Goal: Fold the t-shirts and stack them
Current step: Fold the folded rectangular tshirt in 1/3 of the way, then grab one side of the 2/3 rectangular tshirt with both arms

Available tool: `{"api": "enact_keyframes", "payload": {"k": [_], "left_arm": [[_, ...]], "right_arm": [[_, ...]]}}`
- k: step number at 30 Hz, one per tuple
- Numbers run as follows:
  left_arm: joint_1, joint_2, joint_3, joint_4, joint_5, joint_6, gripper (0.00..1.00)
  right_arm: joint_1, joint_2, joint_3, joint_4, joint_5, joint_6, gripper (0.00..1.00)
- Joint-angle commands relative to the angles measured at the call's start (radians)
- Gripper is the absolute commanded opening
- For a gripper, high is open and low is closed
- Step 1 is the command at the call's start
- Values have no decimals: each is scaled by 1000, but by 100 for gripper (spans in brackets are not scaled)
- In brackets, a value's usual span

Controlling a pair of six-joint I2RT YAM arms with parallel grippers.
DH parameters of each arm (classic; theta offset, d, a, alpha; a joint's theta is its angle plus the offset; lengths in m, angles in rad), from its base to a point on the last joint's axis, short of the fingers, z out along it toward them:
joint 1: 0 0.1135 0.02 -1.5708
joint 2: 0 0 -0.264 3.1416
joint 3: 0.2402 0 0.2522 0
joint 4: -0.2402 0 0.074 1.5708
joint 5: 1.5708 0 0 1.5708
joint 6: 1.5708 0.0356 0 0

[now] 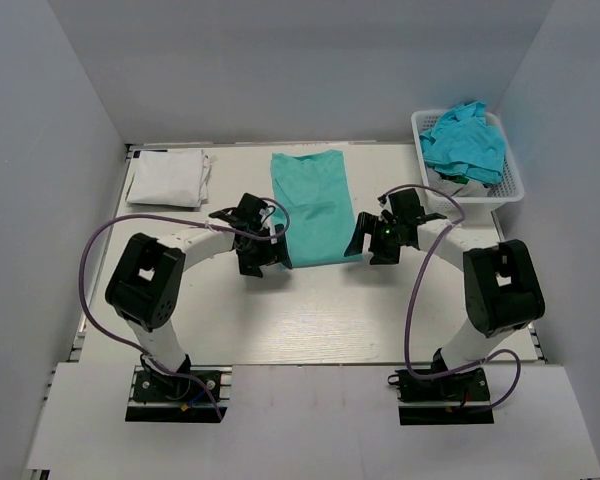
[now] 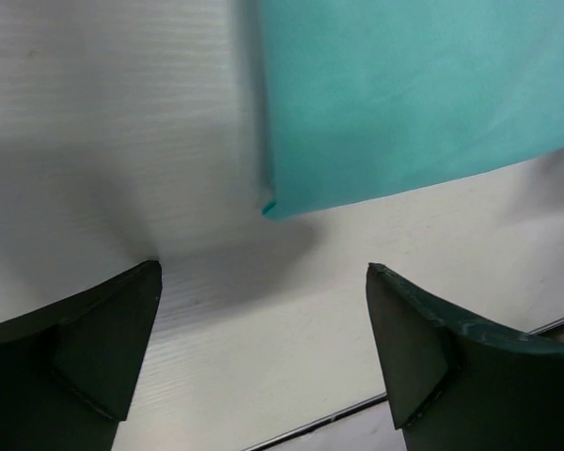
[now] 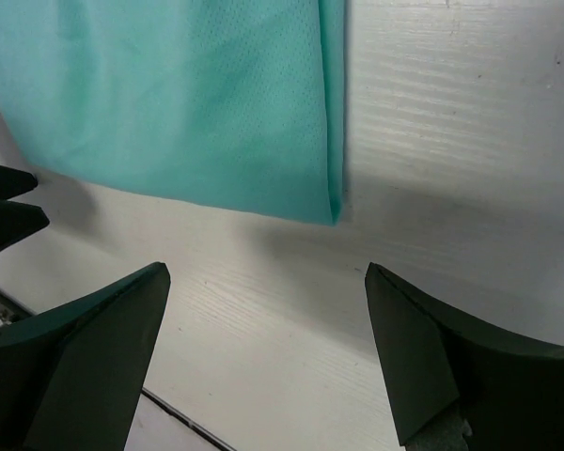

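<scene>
The left arm point(image 1: 145, 280) rises from its base at the near edge, bends at a raised elbow out to the left, and sends its forearm inward to the right. The right arm point(image 1: 500, 285) mirrors it, elbow out to the right and forearm reaching inward to the left. The two wrists face each other across the middle, well apart.

The left hand point(image 1: 270, 245) is held low over the worktop point(image 1: 320, 310) with its jaws spread wide. In the left wrist view its dark fingers point(image 2: 103, 338) grip nothing. The right hand point(image 1: 372, 238) sits at about the same depth, also low. Its fingers point(image 3: 432, 348) are equally wide apart, with nothing between them.
</scene>
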Motion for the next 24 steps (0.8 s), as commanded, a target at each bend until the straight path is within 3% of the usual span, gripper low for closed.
{"api": "enact_keyframes", "payload": {"k": [1,5,7,10,14,15,19,21,24], "left_arm": [[-24,-11,7,104,-10,-10,95],[-35,26,17,115,-56,1,86],[-35,41,17,127,-69,10,75],[-45,83,17,118,-84,10,55],[-55,104,17,144,-84,10,35],[-55,113,17,153,-69,10,28],[-66,136,61,133,-58,10,0],[-75,126,61,124,-69,10,0],[-75,48,52,95,-69,10,0]], "right_arm": [[-3,12,3,111,10,8,90],[-3,75,18,128,-2,5,90],[-3,105,19,131,-19,4,90],[-4,119,10,140,-25,5,79],[-1,122,-36,175,-26,13,52],[-3,130,-33,169,-28,16,37],[-4,116,-24,143,-31,10,14],[-4,87,-13,102,-25,-1,3],[-1,32,-19,40,-31,-10,0]]}}
